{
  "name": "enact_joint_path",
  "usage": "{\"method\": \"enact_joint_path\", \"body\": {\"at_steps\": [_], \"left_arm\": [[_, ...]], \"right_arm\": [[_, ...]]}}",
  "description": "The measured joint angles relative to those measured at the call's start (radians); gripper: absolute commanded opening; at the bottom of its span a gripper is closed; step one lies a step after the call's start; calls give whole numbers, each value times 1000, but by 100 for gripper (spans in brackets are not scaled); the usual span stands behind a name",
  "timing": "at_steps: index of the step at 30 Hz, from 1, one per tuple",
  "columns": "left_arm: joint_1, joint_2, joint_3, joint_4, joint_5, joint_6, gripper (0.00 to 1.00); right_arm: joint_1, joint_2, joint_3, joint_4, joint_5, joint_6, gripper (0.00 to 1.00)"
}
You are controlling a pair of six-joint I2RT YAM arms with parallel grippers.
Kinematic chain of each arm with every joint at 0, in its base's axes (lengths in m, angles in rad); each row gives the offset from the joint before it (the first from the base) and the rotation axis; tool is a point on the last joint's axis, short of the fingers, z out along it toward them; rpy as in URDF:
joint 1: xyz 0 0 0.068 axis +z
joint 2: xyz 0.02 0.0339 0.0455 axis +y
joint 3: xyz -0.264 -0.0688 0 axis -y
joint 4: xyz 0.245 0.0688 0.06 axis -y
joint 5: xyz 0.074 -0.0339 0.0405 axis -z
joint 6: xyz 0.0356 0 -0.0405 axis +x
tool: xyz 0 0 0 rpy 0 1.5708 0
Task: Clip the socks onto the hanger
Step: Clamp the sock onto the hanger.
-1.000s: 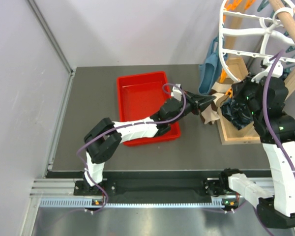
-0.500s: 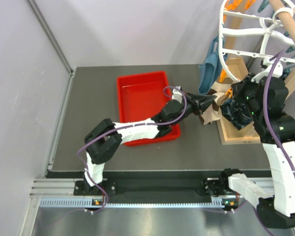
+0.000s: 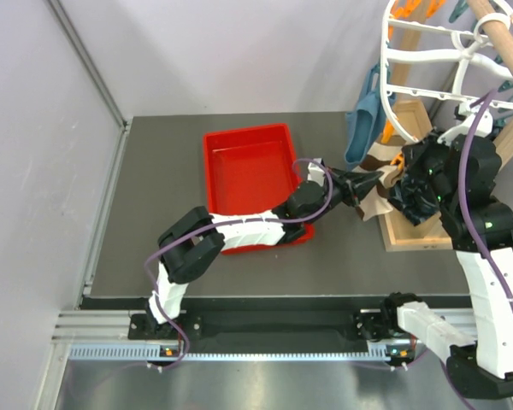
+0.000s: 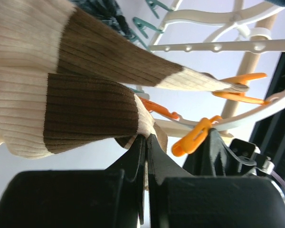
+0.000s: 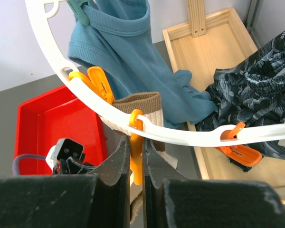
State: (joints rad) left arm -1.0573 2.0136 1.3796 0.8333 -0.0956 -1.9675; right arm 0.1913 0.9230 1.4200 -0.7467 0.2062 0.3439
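My left gripper is shut on a cream sock with brown patches, holding it up under the white round hanger. In the left wrist view my left gripper pinches the sock's edge; two sock parts spread above it, one reaching an orange peg. My right gripper is shut on an orange peg hanging from the hanger's ring, with the sock's cuff right behind it. In the top view my right gripper is at the hanger's lower rim.
A red tray lies mid-table under my left arm. A wooden box at the right holds dark patterned fabric. A teal-blue cloth hangs from the ring. A slanted wooden pole stands at the top right.
My left gripper has moved slightly right with the sock, bringing it closer to the hanger's rim and my right gripper. The right arm has hardly moved.
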Motion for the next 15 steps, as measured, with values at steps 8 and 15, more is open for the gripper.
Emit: {"method": "enact_joint_path", "body": {"at_steps": [8, 15], "left_arm": [[-3, 0, -3, 71, -48, -20, 0], [-3, -2, -33, 102, -85, -21, 0]], "right_arm": [[0, -5, 1, -1, -3, 0, 0], [0, -2, 13, -9, -3, 0, 0]]}}
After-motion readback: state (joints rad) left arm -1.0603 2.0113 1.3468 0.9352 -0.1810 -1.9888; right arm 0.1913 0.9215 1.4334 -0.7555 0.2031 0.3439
